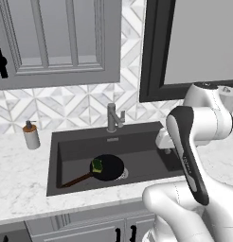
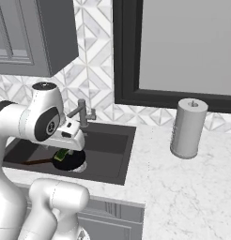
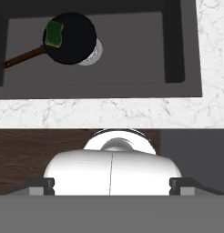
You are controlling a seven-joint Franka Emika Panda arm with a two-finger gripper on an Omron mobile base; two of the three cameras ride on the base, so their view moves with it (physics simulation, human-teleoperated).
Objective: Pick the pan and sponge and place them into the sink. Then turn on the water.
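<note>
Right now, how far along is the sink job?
Done: the pan lies in the sink, partly over the drain, with the sponge resting in it. In hand: nothing; the pincer is open and empty. Left: turning on the faucet; no water runs yet.

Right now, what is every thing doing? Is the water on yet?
pan: in the sink, partly over the drain
sponge: lying in the pan, green face up
sink: holds pan and sponge, no water showing
faucet: off, no stream
gripper: open, holding nothing
soap bottle: upright on the counter
paper towel roll: standing upright
</note>
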